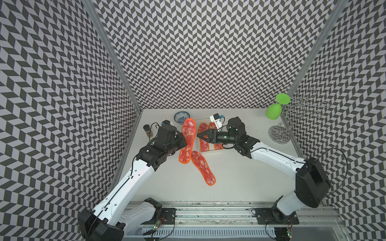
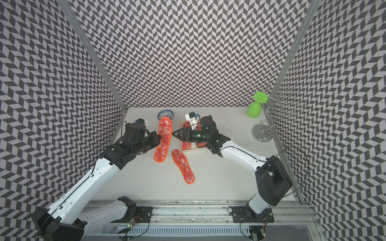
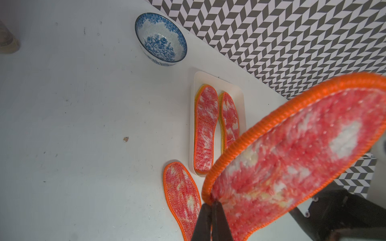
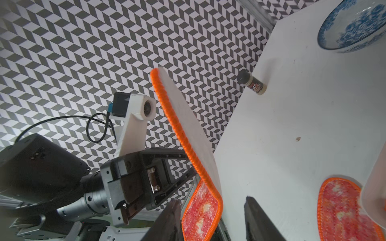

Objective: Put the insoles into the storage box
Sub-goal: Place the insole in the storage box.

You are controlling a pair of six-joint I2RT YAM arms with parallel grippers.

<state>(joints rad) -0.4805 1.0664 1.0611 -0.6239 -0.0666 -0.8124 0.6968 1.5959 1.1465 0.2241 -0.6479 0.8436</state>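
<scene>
The white left arm [image 1: 133,179] is reaching forward, its left gripper [image 1: 181,139] pinching the edge of a mottled red-pink insole with orange stitched edging [image 1: 188,139], while the right arm [image 1: 271,154] is bending inward, its right gripper [image 1: 199,136] pointing level toward the left one, jaws standing apart.

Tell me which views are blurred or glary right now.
Left wrist view: the held insole sits close to the lens and is soft; the storage box behind it is sharp. Right wrist view: the spice jar is crisp, a pale blur at the frame edge. Both top views: even light, no glare.
</scene>
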